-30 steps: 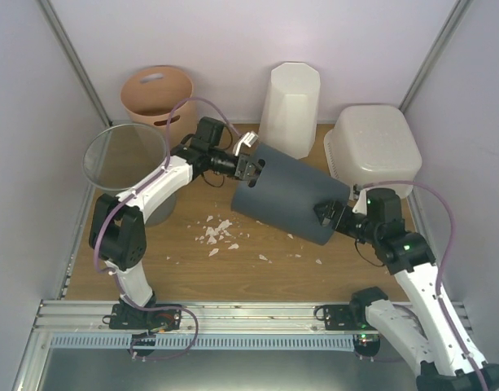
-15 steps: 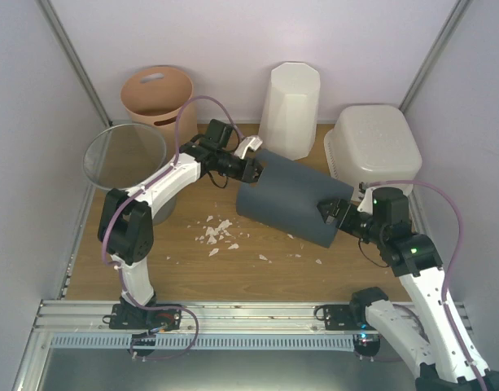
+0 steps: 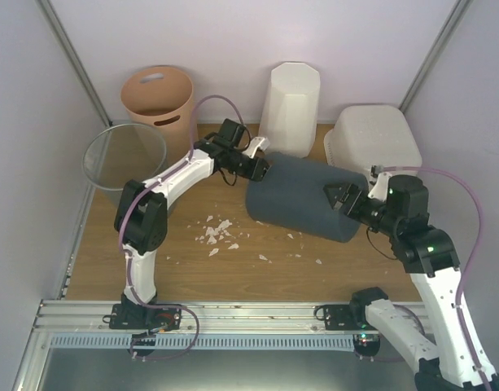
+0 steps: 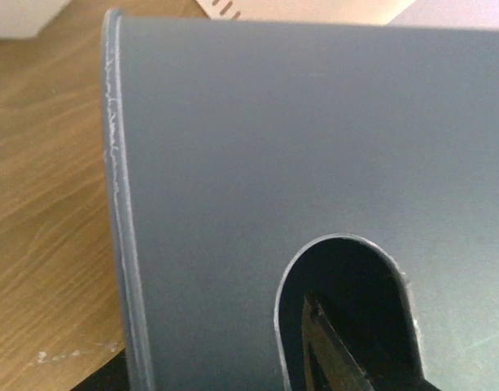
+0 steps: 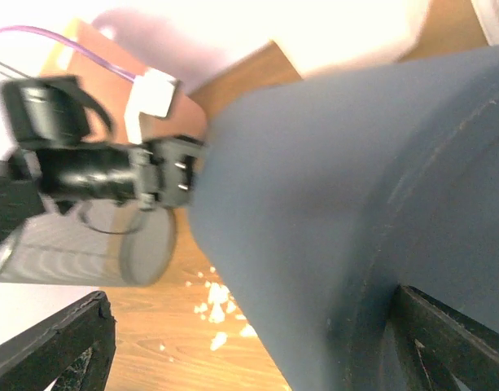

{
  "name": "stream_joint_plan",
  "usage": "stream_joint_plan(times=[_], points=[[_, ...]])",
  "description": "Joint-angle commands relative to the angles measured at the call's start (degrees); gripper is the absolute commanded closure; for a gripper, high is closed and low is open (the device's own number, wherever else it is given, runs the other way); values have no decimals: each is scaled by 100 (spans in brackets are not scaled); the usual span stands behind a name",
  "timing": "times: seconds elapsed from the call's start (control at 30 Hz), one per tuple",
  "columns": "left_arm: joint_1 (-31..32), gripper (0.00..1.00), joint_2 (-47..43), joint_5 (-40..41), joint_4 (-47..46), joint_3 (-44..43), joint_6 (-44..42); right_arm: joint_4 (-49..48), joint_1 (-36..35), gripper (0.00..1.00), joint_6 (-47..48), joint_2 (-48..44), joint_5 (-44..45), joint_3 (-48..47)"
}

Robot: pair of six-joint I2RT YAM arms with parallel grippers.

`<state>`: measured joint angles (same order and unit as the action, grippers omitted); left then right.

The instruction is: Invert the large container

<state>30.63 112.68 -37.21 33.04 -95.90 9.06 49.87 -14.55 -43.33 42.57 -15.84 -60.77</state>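
Observation:
The large container point(image 3: 371, 145), a wide white tub, stands at the back right with its flat closed side facing up; neither gripper touches it. A dark grey bin point(image 3: 302, 199) lies on its side between the two arms. My left gripper point(image 3: 260, 169) is at the bin's rim and open. One of its fingers point(image 4: 330, 350) pokes through the oval handle hole and the other sits just past the rim. My right gripper point(image 3: 337, 200) is open at the bin's base point(image 5: 412, 244), its fingers point(image 5: 62, 342) wide apart.
A peach bin point(image 3: 157, 98) and a grey wire-mesh bin point(image 3: 123, 159) stand at the back left. A tall white faceted bin point(image 3: 290, 106) stands behind the grey bin. White crumbs point(image 3: 216, 232) lie on the wooden table. Walls close in on three sides.
The grey bin has shifted to the right and turned. My left gripper loosened its pinch on the bin's rim and followed it. My right gripper rose with the base.

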Motion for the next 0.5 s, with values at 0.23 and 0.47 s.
stream_joint_plan(times=[0.23, 0.47], points=[[944, 54, 790, -2597, -372, -334, 639, -1578, -167, 10, 159, 694, -1480, -650], [1181, 53, 1638, -2982, -558, -636, 884, -1234, -176, 9, 302, 720, -1271, -541]])
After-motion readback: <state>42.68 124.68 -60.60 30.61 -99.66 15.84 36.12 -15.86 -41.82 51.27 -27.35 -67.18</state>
